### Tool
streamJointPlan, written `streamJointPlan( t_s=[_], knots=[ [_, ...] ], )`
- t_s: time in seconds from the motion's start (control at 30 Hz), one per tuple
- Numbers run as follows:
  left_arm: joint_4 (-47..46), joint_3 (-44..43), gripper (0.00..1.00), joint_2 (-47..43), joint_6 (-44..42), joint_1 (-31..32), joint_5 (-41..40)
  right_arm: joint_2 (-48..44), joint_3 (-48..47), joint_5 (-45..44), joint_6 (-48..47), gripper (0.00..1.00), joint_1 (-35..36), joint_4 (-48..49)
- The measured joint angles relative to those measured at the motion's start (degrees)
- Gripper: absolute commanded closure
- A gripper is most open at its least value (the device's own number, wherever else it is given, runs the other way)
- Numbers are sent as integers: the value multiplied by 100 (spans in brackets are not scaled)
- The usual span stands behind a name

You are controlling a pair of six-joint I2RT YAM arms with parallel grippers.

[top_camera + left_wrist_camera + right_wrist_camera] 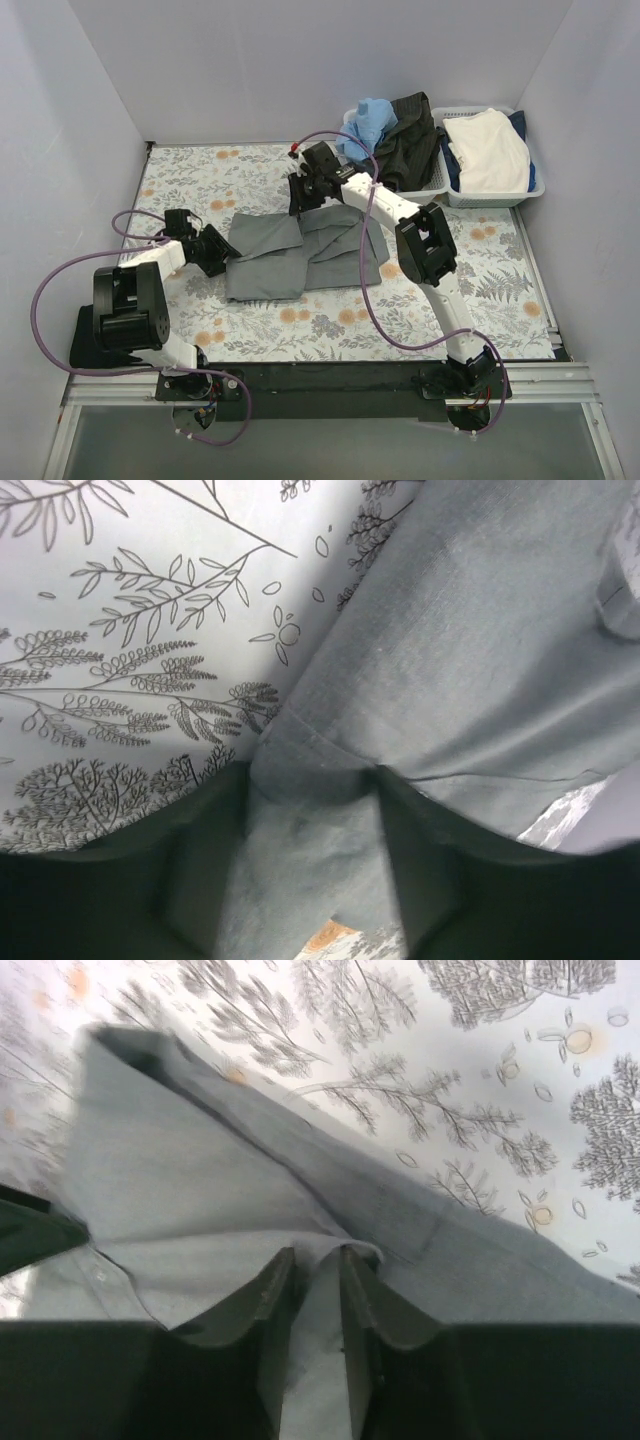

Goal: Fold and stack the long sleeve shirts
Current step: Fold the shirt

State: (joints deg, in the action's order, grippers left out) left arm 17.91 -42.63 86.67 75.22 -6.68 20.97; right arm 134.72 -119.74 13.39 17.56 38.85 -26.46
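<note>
Grey shirt (265, 265): right pincer (315, 1260) slightly open at fold; left pincer (310, 785) wide, astride edge.

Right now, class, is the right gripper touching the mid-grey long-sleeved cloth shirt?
Touching: right wrist view shows the right gripper slightly open at a fold of the mid-grey shirt.

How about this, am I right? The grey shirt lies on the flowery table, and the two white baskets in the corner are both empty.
Not quite. The baskets are not empty: the top view shows black cloth and blue cloth in the left basket, and white cloth in the right basket. The grey shirt does lie on the flowery table.
</note>
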Motion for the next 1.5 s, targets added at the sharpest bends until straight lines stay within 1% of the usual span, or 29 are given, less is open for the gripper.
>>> streamJointPlan(
  t_s=[0.03, 0.07, 0.13, 0.17, 0.27, 0.4, 0.53, 0.67, 0.77, 0.8, 0.87, 0.9, 0.97, 1.0, 1.03, 1.07, 1.1, 1.2, 1.27, 1.43, 1.47, 1.5],
  knots=[
    [-55, -7, 66, 83, 24, 0, 52, 42, 46, 4, 28, 54, -17, -31],
    [-103, -11, 80, 179, 42, 0, 109, 52, 142, -9, 46, 51, -28, -52],
    [-181, -63, 97, 385, 85, -4, 267, 28, 391, -39, 48, 48, -37, -92],
    [-234, -107, 100, 507, 85, -9, 337, -17, 608, -92, 44, 48, -50, -92],
    [-304, -190, 100, 656, 131, -24, 503, -315, 1309, -286, 28, 47, -59, -179],
    [-267, -258, 100, 660, 101, -11, 483, -914, 1934, -564, -22, 47, -59, -341],
    [50, -365, 100, 553, 33, -11, 216, -1412, 2015, -791, -133, 47, -2, -358],
    [551, -557, 100, 146, -61, -13, -326, -1663, 2009, -957, -227, 48, 105, -343],
    [820, -732, 100, -160, -133, -13, -651, -1659, 2009, -1021, -319, 54, 273, -372],
    [905, -802, 100, -249, -153, -13, -741, -1655, 2009, -1023, -352, 59, 348, -389],
    [1027, -933, 100, -396, -195, -13, -874, -1655, 2006, -1016, -426, 64, 501, -389],
    [1078, -992, 100, -448, -201, -13, -925, -1644, 1993, -1001, -450, 72, 590, -396],
    [1178, -1095, 100, -507, -203, -13, -1012, -1569, 1908, -944, -531, 77, 761, -402],
    [1228, -1139, 100, -529, -201, -13, -1051, -1510, 1832, -896, -553, 82, 824, -411],
    [1274, -1174, 100, -542, -199, -13, -1084, -1423, 1735, -846, -566, 83, 901, -415],
    [1318, -1202, 100, -553, -197, -13, -1113, -1322, 1624, -791, -579, 85, 964, -413],
    [1364, -1226, 100, -564, -195, -13, -1130, -1209, 1493, -717, -577, 90, 1016, -413],
    [1478, -1261, 100, -601, -188, -13, -1145, -828, 1143, -540, -575, 97, 1071, -404],
    [1530, -1261, 100, -651, -188, -13, -1141, -549, 920, -455, -564, 98, 1060, -402],
    [1626, -1272, 100, -872, -195, -13, -1071, 238, 404, -223, -531, 98, 1008, -404],
    [1655, -1290, 100, -905, -199, -11, -1040, 352, 343, -107, -501, 97, 997, -389],
    [1679, -1318, 100, -927, -205, -11, -1025, 367, 280, -61, -496, 88, 984, -389]
  ],
)
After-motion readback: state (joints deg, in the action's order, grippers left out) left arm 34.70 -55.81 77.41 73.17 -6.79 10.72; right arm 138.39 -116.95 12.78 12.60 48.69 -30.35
